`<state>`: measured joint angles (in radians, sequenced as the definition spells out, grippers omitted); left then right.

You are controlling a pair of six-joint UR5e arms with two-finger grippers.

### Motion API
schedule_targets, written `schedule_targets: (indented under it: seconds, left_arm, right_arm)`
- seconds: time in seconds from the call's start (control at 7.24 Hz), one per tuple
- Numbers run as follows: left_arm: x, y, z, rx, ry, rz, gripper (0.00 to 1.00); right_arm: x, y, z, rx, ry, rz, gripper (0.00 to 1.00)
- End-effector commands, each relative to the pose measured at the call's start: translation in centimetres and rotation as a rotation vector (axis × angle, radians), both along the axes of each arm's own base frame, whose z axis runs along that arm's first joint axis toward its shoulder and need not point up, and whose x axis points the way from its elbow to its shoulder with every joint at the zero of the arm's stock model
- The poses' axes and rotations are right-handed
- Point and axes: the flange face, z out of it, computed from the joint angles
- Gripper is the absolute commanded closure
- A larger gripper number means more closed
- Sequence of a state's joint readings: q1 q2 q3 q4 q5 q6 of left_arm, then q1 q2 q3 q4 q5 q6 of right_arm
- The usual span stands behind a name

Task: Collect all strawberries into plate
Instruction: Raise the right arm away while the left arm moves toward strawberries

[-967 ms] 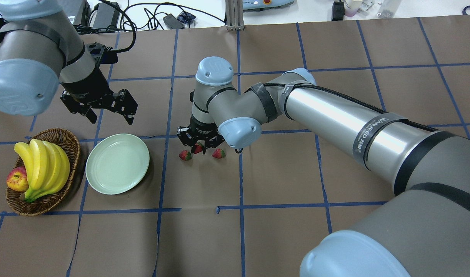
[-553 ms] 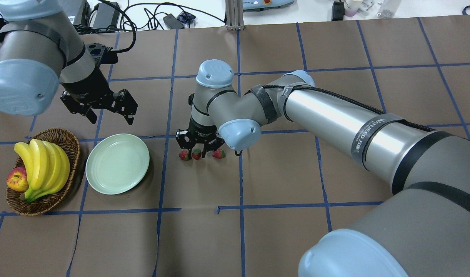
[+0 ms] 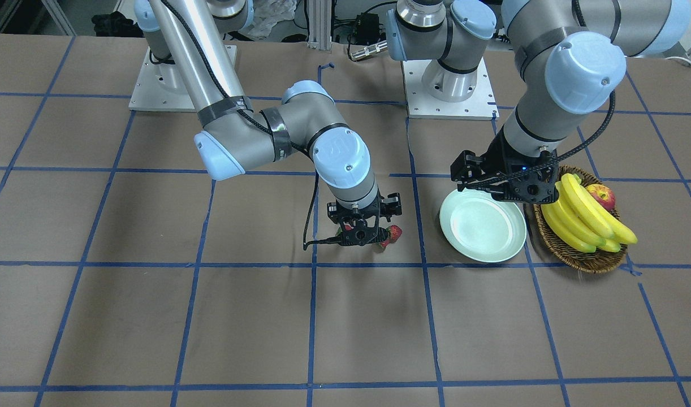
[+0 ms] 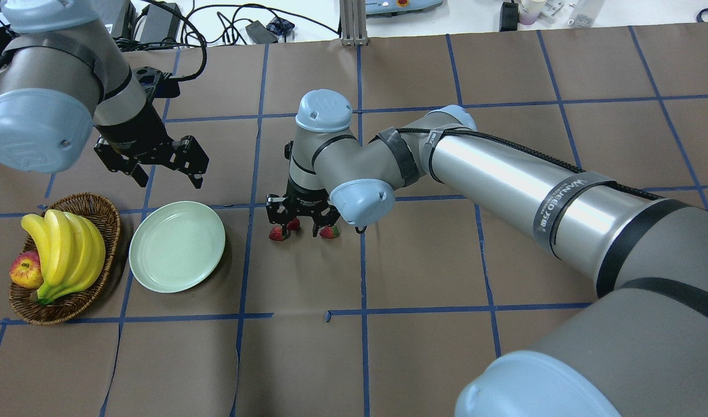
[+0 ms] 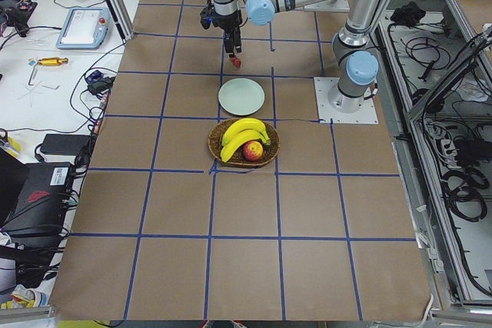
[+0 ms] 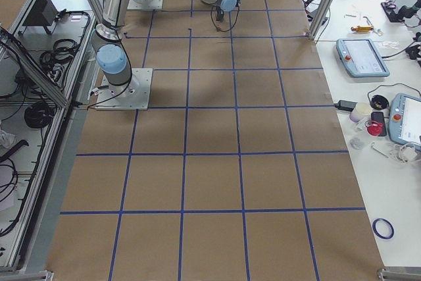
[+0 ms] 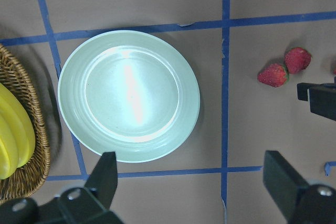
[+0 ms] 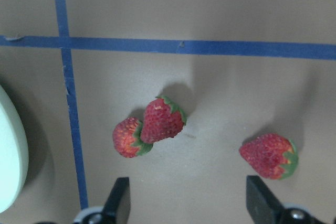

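Three small red strawberries lie on the brown table: two touching (image 8: 128, 139) (image 8: 163, 119) and one apart to the side (image 8: 269, 156). In the overhead view they show under the right wrist (image 4: 277, 233) (image 4: 294, 223) (image 4: 329, 232). My right gripper (image 8: 190, 203) (image 4: 302, 223) is open, low over them, holding nothing. The pale green plate (image 4: 177, 246) (image 7: 128, 95) (image 3: 481, 226) is empty and lies left of the strawberries. My left gripper (image 4: 163, 168) (image 7: 191, 182) is open and empty, hovering above the plate's far edge.
A brown wicker basket (image 4: 102, 214) with bananas (image 4: 70, 249) and a red-yellow apple (image 4: 25, 271) stands just left of the plate. Blue tape lines cross the brown table cover. Cables and devices lie beyond the table's far edge.
My right gripper has opened wider over the strawberries. The left arm has hardly moved.
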<state>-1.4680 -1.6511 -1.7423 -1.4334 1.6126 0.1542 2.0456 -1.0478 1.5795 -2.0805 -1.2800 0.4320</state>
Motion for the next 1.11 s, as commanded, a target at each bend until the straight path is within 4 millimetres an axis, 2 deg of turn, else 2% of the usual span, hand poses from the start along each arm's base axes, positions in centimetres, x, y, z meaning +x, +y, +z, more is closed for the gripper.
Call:
schedule_targets:
  seconds: [0.0, 0.28, 0.41, 0.55, 0.69, 0.83, 0.97]
  left_arm:
    - [-0.1, -0.2, -0.3, 0.003, -0.004, 0.034, 0.00]
    - [-1.9, -0.2, -0.2, -0.020, -0.014, 0.083, 0.00]
    - [-2.7, -0.9, -0.3, -0.064, -0.016, 0.111, 0.00]
    - [-4.5, -1.0, -1.4, -0.048, -0.006, 0.180, 0.00]
    - [-6.7, -1.1, -2.9, -0.022, -0.006, 0.195, 0.00]
    - [-8.0, -0.9, -3.6, -0.013, -0.025, 0.282, 0.00]
    - [-8.5, -1.5, -4.3, -0.029, -0.026, 0.364, 0.00]
  right_arm:
    - [-2.9, 0.4, 5.9, -0.040, 0.080, -0.018, 0.00]
    - [-9.1, -0.9, 9.8, -0.032, 0.124, -0.007, 0.00]
    - [-13.6, -1.2, 12.2, -0.010, 0.166, 0.022, 0.00]
    - [-17.3, -1.5, 14.1, -0.012, 0.187, 0.044, 0.00]
    - [-19.7, -1.6, 15.7, -0.020, 0.186, 0.010, 0.00]
    - [-20.8, -1.3, 16.5, -0.027, 0.209, 0.019, 0.00]
    - [-21.5, -1.0, 17.3, -0.042, 0.234, 0.031, 0.00]
